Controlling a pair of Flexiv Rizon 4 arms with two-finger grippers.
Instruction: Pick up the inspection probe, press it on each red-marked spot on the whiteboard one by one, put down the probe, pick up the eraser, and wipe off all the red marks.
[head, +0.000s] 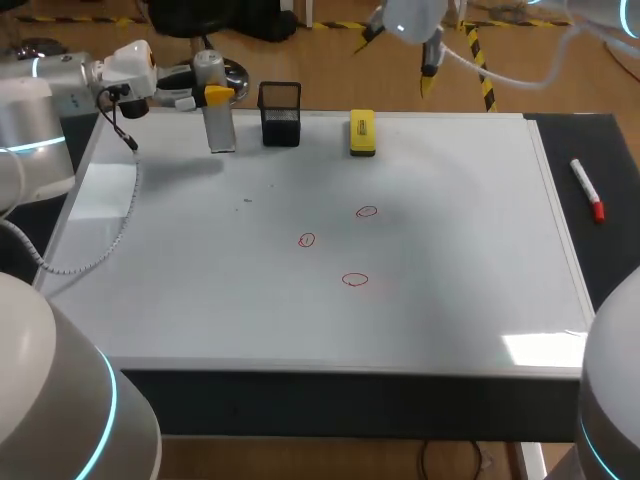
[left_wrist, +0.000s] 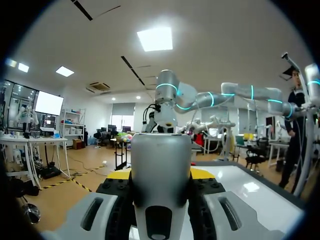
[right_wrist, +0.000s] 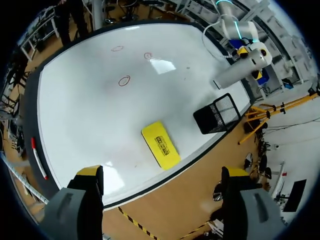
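The inspection probe (head: 217, 122), a grey round tube, stands straight up in the upper left of the head view. It is at the far left corner of the whiteboard (head: 450, 260), a big flat white board that fills most of the picture. I cannot tell if its lower end touches the board.

The left arm (head: 40, 110) is white and grey and comes in from the left edge. The left gripper (head: 216, 96) is clenched on the probe. In the left wrist view the tube (left_wrist: 161, 170) sits tight between the two fingers, with the yellow tips showing on both sides of it.

The right arm (head: 410, 15) comes in at the top middle of the head view. The right gripper (head: 400, 58) hangs high over the far edge of the board. Its fingers are spread wide and hold nothing.

A black mat (head: 605, 270) lies along the right side of the board.

A black wire-mesh basket (head: 280, 115) stands just to the right of the probe. Its inside looks dark, and I cannot tell what is in it.

The eraser (head: 362, 133) is a yellow block. It lies flat at the top middle of the board, near the basket but apart from it.

A white pen (head: 587, 189) with a red cap lies on the mat at the right.

Three small red marks, each a drawn ring, sit near the middle of the board: one higher up (head: 367, 212), one to the left (head: 306, 240) and one lowest (head: 355, 280).
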